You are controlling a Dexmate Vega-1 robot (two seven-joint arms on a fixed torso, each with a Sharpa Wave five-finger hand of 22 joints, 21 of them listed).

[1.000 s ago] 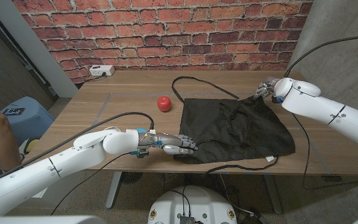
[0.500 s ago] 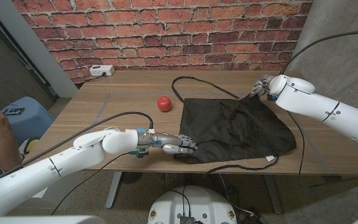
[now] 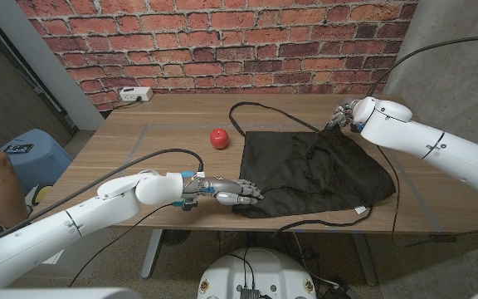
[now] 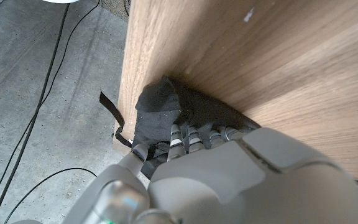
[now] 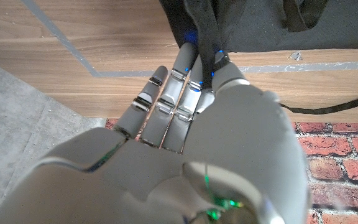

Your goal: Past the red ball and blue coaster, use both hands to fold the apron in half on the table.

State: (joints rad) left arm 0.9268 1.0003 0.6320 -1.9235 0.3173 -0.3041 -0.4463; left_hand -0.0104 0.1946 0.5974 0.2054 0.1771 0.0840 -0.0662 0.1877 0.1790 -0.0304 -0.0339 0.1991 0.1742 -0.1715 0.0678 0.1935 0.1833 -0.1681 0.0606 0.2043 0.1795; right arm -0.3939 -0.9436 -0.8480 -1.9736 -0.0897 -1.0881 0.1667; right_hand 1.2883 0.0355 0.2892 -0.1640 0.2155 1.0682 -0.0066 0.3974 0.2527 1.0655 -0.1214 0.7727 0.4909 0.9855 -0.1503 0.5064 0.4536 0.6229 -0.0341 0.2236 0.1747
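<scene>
Wooden table (image 3: 139, 145) under everything, with a pale line marked across its surface. Black apron (image 3: 322, 170) spread on it between the two hands, thin matte cloth, wrinkled in the middle, with long black straps (image 3: 264, 112) looping out past its far edge and another strap trailing off the near edge. Near corner of the cloth bunched against the left hand (image 3: 235, 193), fingers (image 4: 194, 134) resting open on a dark fold right at the table's edge. Far corner lifted a little off the wood and pinched by the right hand (image 3: 347, 116), a strip of the cloth running between thumb and fingers (image 5: 179, 81), other fingers stretched out. Red ball (image 3: 218, 138) on the bare wood beyond the left hand, just beside the apron's far left corner, apart from both hands.
</scene>
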